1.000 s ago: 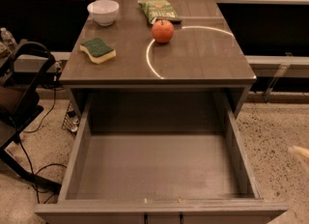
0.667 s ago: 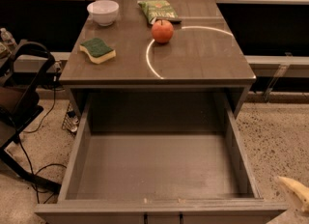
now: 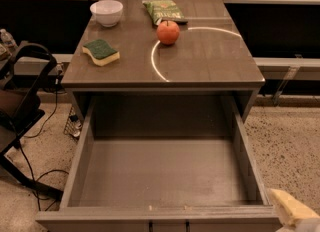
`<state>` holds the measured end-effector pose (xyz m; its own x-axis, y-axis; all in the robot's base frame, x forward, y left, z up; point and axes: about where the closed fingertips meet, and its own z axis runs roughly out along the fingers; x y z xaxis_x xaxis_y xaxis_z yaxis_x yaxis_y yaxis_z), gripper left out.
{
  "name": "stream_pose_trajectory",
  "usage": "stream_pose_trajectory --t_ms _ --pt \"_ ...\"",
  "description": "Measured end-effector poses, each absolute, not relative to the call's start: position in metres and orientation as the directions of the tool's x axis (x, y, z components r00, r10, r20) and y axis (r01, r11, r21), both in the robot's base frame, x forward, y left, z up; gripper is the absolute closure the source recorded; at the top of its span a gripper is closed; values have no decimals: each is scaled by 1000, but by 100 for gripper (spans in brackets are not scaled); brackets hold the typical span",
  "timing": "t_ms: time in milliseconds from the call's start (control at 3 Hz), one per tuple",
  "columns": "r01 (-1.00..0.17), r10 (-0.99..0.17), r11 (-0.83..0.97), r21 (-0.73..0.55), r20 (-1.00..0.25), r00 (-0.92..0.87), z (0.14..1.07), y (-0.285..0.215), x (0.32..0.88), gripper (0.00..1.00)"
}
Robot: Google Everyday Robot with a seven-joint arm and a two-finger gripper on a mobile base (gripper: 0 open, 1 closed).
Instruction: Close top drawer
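We see the top drawer (image 3: pixel 165 176) standing wide open, its bare grey box reaching from the cabinet toward the camera and its front rim (image 3: pixel 160 215) lying along the bottom edge of the view. Only a pale, wedge-shaped tip of the gripper (image 3: pixel 292 208) shows, low in the right corner. It is just outside the drawer's front right corner and over the speckled floor (image 3: pixel 285 141), and we cannot tell whether it is spread or pressed together. From the gripper, the drawer front runs away to the left in the view, broadside. The cabinet opening lies beyond it, up the view, so we judge the closing push must go along that front-to-back line. The gripper now sits off the end of the front, not behind its middle, and the handle is hidden. We would bring it left along the front before pressing, since a push at the corner might skew the box. On the tabletop (image 3: pixel 210 61) beyond, an apple (image 3: pixel 168 32), a sponge (image 3: pixel 101 52) and a white bowl (image 3: pixel 106 12) stand well apart from the gripper.
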<state>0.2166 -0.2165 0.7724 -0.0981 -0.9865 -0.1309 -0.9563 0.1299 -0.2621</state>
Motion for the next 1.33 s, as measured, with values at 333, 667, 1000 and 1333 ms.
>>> stream_pose_trajectory --t_ms 333,667,1000,1333 --pt "-962 -999 37 -270 -37 -28 702 -201 204 3" --pt "-966 -998 -42 -256 59 28 651 -192 198 25" --pt "-962 -985 -140 -233 135 111 616 -177 206 56" --pt "-963 -985 -134 -235 137 104 603 -166 218 80"
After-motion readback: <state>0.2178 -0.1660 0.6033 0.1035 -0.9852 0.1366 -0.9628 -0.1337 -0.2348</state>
